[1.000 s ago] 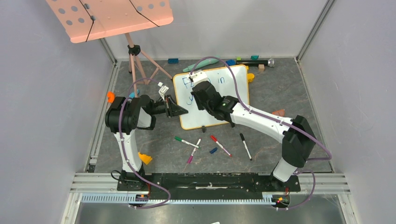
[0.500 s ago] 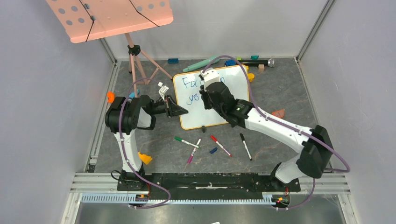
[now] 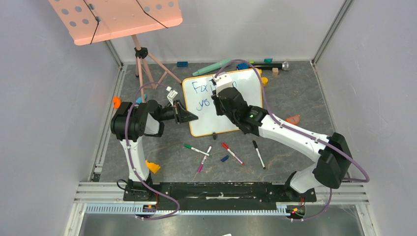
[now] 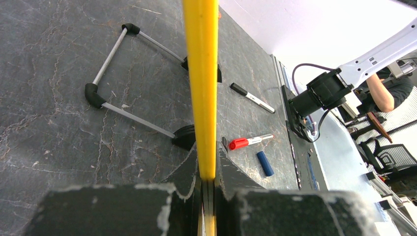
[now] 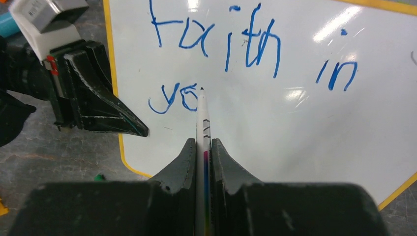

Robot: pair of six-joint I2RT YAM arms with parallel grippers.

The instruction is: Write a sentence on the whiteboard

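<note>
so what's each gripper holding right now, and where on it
The left gripper clamps the whiteboard by its yellow frame edge. The right gripper pinches a marker by the barrel, with the tip at the board.

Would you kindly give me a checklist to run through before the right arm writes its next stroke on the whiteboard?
1. Grip: right gripper shut on the marker: ok.
2. Place: marker tip right after "yo", the last letters of the sentence: ok.
3. Contact: tip touching the whiteboard: cannot tell.
4. Room: bare board right of "yo" for more letters: ok.
5. Support: left gripper clamped on the whiteboard's yellow frame: ok.
</note>
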